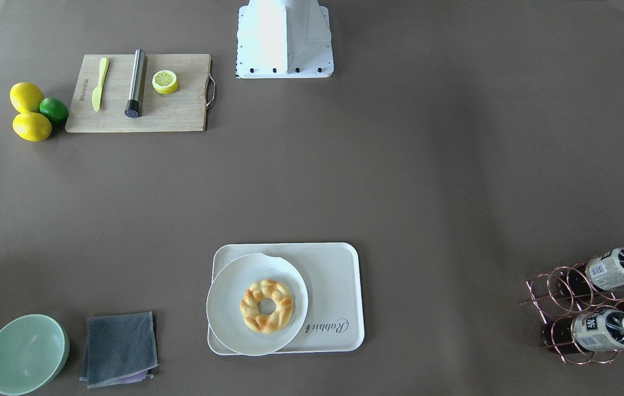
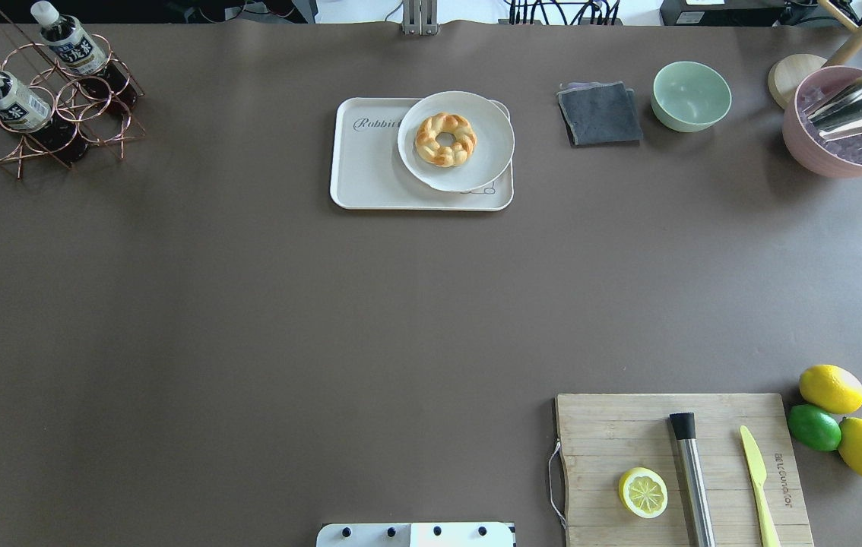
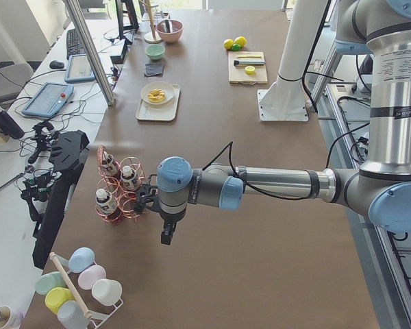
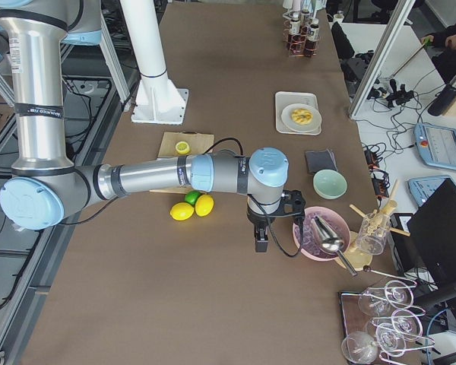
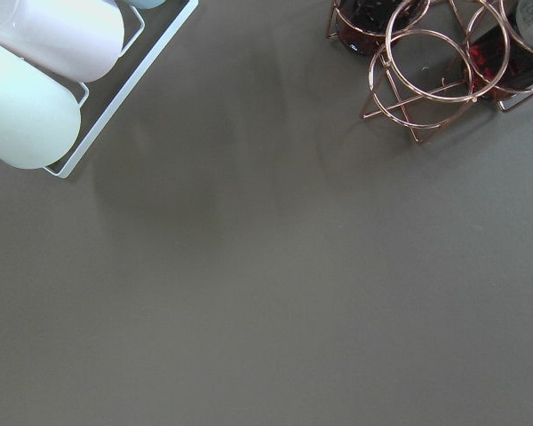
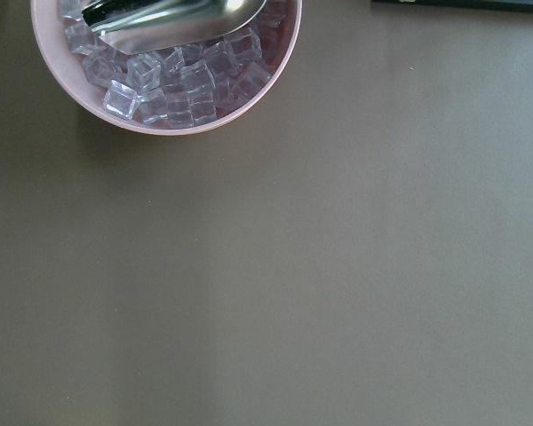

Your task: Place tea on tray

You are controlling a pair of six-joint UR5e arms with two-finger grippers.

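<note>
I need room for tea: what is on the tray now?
A white plate with a ring-shaped pastry covers one side of the tray; the script side is bare. Anything under the plate is hidden.

Three tea bottles [image 2: 72, 44], two lemons [image 2: 831, 388], one lime [image 2: 814, 427], one tray [image 2: 370, 178].

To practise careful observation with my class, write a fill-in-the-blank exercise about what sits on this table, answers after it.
The tea bottles lie in a copper wire ____.
The doughnut rests on a round white ____ on the tray.
Beside the two lemons lies a green ____.
The pink bowl holds ice cubes and a metal ____.
Missing words: rack; plate; lime; scoop.
</note>
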